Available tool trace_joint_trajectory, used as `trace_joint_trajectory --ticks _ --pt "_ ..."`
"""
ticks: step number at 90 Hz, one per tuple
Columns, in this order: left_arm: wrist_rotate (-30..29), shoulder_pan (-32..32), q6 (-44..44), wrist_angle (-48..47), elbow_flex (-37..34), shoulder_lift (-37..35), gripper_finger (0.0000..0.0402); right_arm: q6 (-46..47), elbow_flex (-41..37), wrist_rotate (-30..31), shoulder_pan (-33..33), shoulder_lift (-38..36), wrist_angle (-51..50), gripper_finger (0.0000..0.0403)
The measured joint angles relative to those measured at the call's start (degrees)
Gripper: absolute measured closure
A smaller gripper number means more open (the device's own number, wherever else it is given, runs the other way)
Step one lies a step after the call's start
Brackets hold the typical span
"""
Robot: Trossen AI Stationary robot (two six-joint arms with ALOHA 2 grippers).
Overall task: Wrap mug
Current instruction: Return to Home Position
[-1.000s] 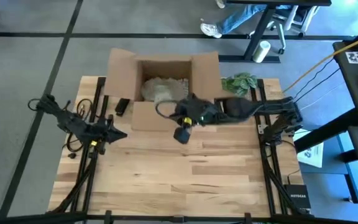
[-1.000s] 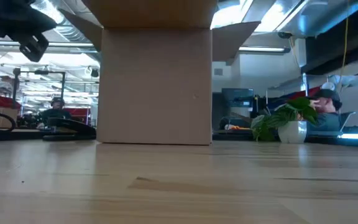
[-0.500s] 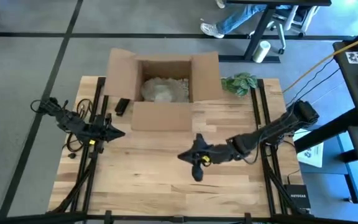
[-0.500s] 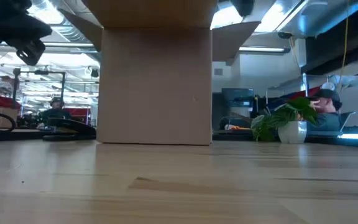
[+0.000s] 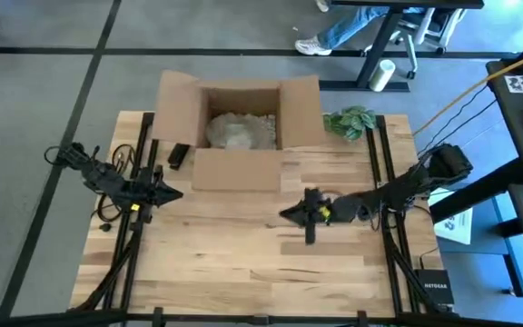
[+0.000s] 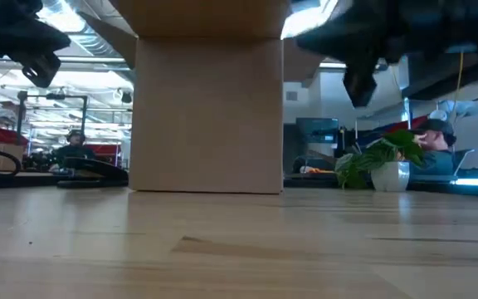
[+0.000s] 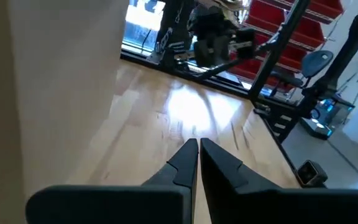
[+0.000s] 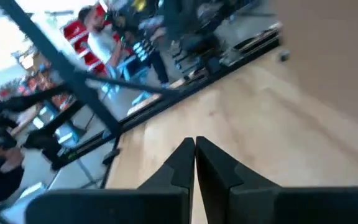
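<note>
Your bubble-wrapped mug (image 5: 237, 133) lies inside the cardboard box (image 5: 175, 104) at the tabletop's (image 5: 243, 272) far edge. It's likely light, squashy outside and fragile within, so grip its padded middle gently. The left tool (image 7: 199, 144) by the left edge and the right tool (image 8: 194, 145) over the right side are both pinched closed, empty

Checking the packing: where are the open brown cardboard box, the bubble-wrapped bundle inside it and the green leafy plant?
Open brown cardboard box (image 5: 234, 171): high view, front flap.
Bubble-wrapped bundle (image 5: 236, 133): high view, its top.
Green leafy plant (image 5: 350, 121): high view, leaves.
</note>
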Motion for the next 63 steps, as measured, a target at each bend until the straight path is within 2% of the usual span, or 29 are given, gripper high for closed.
trace_joint_trajectory --ticks 19,38,63 --pt "0.2 2.4 0.3 -0.1 0.0 0.0 0.0402 -0.2 -7.7 -9.0 -8.2 -11.6 -1.5 0.0403" --pt "0.4 4.7 1.5 -0.2 0.0 0.0 0.0402 1.5 -9.1 -18.8 -17.9 -22.0 -19.0 0.0403" --pt "0.4 8.8 4.6 -1.2 1.6 0.0 0.0402 -2.9 -9.0 -31.1 -33.4 -31.0 -27.2 0.0403"
